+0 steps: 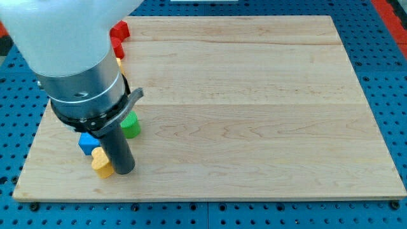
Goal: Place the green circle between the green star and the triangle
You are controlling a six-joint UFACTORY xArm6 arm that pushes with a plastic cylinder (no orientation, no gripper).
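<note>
My tip (124, 172) stands near the board's lower left, touching or just right of a yellow block (100, 163) that looks heart-shaped. A green block (131, 126), round-looking and partly hidden by the rod, sits just above and right of the tip. A blue block (88, 143) lies left of the rod, above the yellow one. Two red blocks (119, 30) (116, 46) show at the top left beside the arm. A sliver of another yellow block (118, 63) peeks out below them. The green star and the triangle are not visible; the arm hides much of the left side.
The wooden board (254, 108) lies on a blue perforated table (388, 95). The arm's large white and grey body (70, 51) covers the board's upper left corner. The board's left edge and bottom edge are close to the blocks.
</note>
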